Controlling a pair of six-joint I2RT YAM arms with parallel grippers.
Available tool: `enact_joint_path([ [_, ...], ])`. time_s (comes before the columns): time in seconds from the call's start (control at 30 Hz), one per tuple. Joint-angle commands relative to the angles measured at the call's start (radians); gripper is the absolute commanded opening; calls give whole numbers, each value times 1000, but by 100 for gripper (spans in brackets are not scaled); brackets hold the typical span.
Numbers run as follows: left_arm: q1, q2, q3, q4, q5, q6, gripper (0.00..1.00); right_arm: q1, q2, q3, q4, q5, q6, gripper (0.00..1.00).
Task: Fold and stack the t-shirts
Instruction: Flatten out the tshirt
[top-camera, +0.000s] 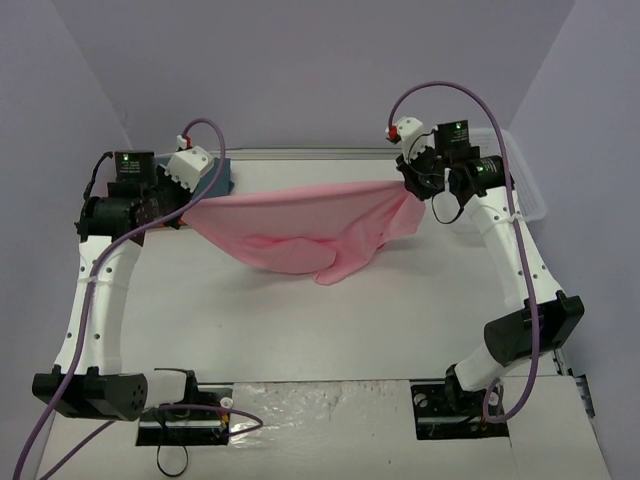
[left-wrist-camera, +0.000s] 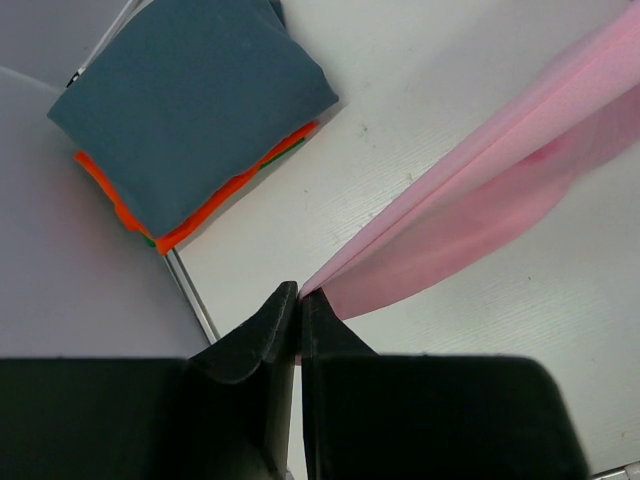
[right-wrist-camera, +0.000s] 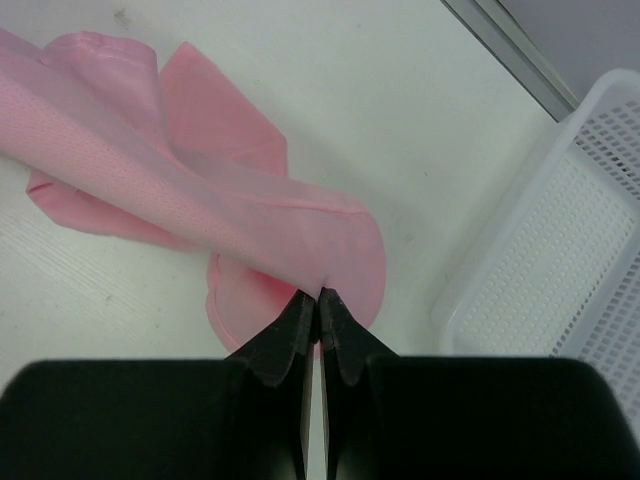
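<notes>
Black fingertips fill the front of both wrist views, each pair pinched tight on cloth. The left gripper (left-wrist-camera: 298, 292) clamps one end of the pink t-shirt (left-wrist-camera: 470, 200) and the right gripper (right-wrist-camera: 318, 295) clamps the other. Between them the shirt hangs over the far side of the table (top-camera: 300, 330), its top edge stretched and its belly sagging, with a fold trailing onto the surface.

Both holds look like thin pinches at the very edge, so pulling the arms apart could slip a corner free. The dragging lower cloth could also bunch into a crooked fold. Near the left gripper sits the folded stack, dark blue-grey t-shirt (left-wrist-camera: 190, 100) on top of orange t-shirt (left-wrist-camera: 112, 205), and a low swing could knock it askew.

At the right stands the white mesh basket (right-wrist-camera: 560, 250); no shirt shows in the part I can see.
</notes>
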Motion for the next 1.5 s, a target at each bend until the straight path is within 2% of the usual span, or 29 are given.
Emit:
enact_joint_path([
  [0.0, 12, -16, 54, -25, -50, 1, 2, -19, -30, 33, -18, 97, -25, 0],
  [0.33, 10, -34, 111, 128, -86, -102, 2, -50, 36, 189, 44, 111, 0, 0],
  [0.53, 12, 61, 246, 111, -97, -120, 2, -63, 157, 379, 45, 135, 32, 0],
  [0.67, 10, 78, 327, 62, -70, -114, 2, -65, 142, 450, 42, 90, 51, 0],
  [0.77, 12, 46, 324, 15, -31, -91, 2, -65, 49, 361, 37, 30, 49, 0],
  [0.9, 10, -39, 220, -62, 39, -33, 2, -57, -171, 118, 14, -70, 37, 0],
  [0.93, 10, -63, 182, -71, 55, -21, 2, -47, -210, 11, -12, -108, 31, 0],
  [0.97, 9, -112, 95, -94, 90, 22, 3, -42, -245, -45, -26, -130, 18, 2],
  [1.0, 9, -135, 50, -114, 116, 53, 2, -39, -307, -99, -50, -151, 3, 12],
  [1.03, 7, -157, 7, -131, 140, 79, 2, -31, -330, -190, -110, -191, -20, 43],
  [1.07, 6, -190, -36, -175, 180, 137, 2, -31, -348, -234, -133, -204, -47, 56],
  [1.13, 1, -214, -153, -200, 199, 165, 2, -30, -393, -364, -171, -192, -67, 74],
  [1.27, -28, -221, -286, -242, 254, 179, 2, -30, -410, -504, -170, -115, -100, 76],
  [1.37, -65, -205, -344, -242, 312, 159, 2, -31, -344, -547, -169, -106, -124, 76],
  [1.47, -100, -194, -368, -210, 309, 124, 2, -36, -275, -552, -167, -115, -135, 74],
])
